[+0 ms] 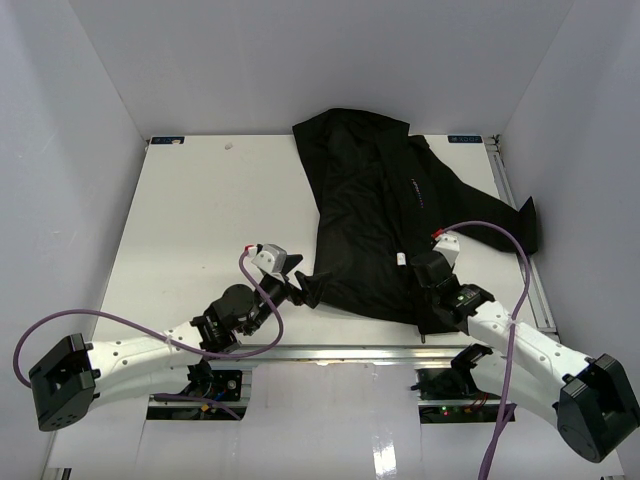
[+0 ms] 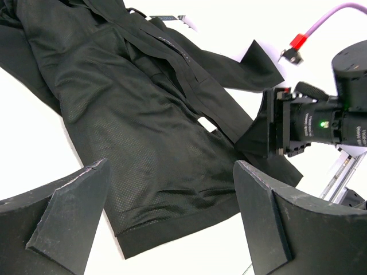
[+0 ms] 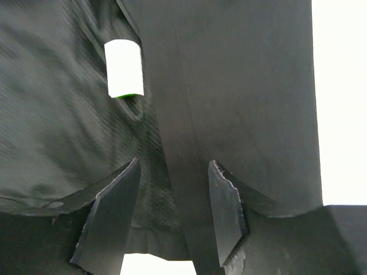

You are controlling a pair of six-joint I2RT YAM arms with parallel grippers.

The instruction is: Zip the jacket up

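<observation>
Straddled the front edge of the big black shiny fabric jacket, right tool half apart, left tool wide apart and empty; risked nipping mesh lining and smooth panel both.

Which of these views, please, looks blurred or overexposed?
Right wrist: jacket lining at left smeared, tag soft, table blown out white. Left wrist: jacket sharp, table washed out. Top: sharp, evenly lit, glare at the near edge.
</observation>
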